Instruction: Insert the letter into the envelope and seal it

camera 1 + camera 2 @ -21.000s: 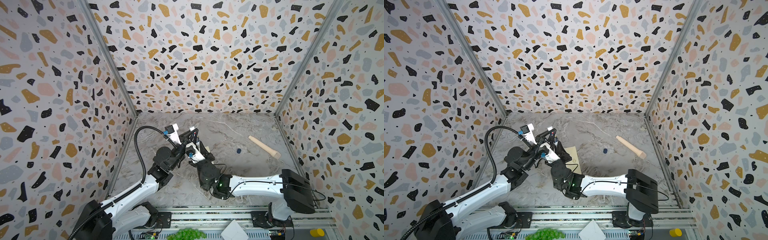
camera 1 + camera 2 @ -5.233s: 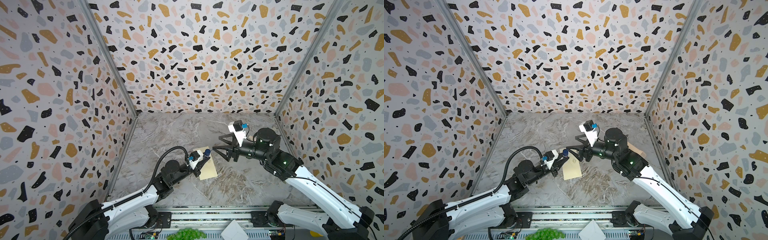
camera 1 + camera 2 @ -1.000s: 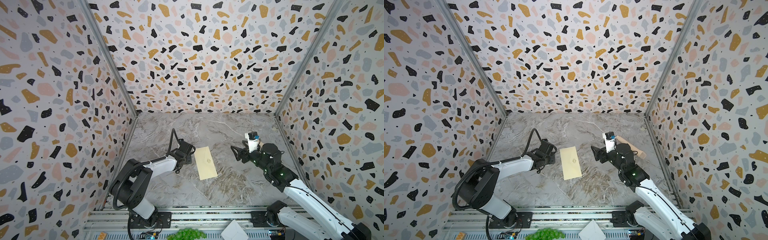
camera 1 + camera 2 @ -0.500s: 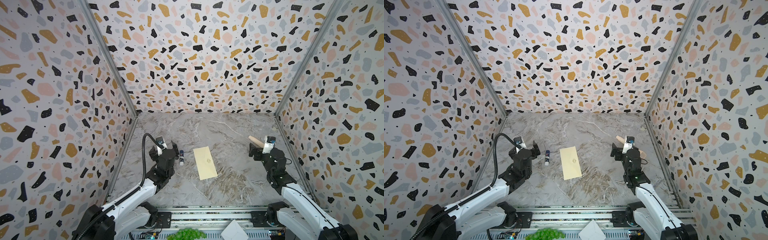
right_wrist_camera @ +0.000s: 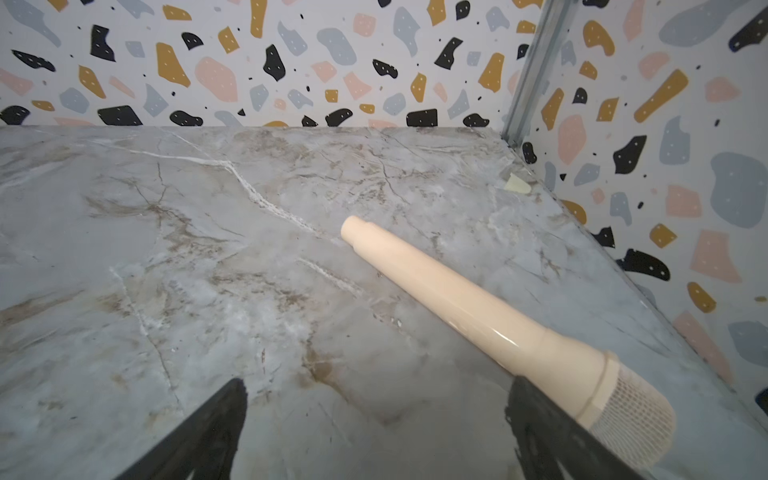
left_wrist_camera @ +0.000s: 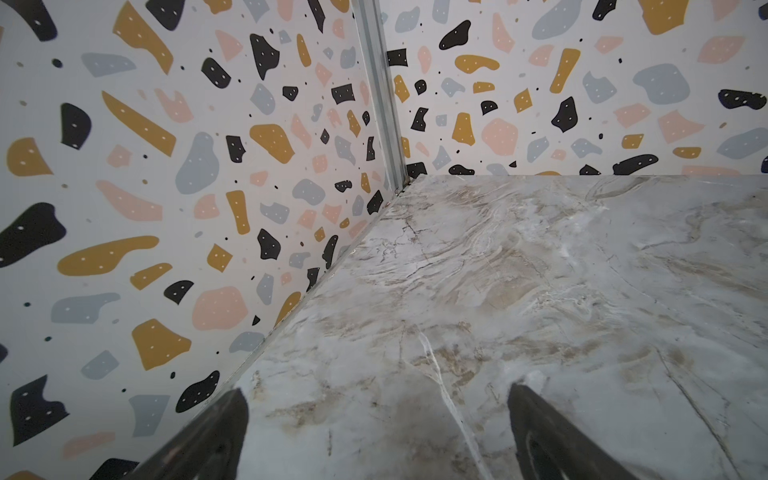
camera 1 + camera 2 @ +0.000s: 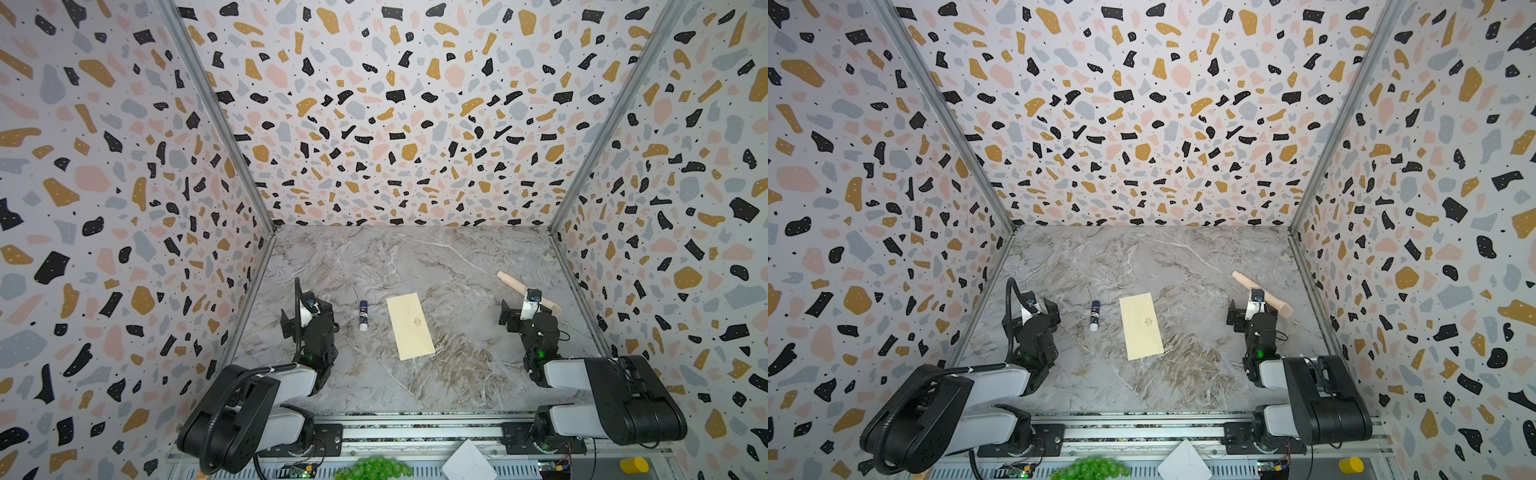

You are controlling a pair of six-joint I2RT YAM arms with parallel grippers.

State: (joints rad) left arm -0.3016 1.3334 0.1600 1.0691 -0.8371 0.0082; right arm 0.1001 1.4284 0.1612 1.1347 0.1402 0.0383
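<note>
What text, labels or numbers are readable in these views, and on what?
No text can be read in any view.
On the glue stick: a label with blue and red marks, too small to read.
On the envelope: a small ornamental emblem, no letters made out.
On the microphone: no marking visible.

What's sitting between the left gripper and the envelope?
A glue stick lies flat between the left gripper and the envelope, touching neither. Both top views show it.
</note>
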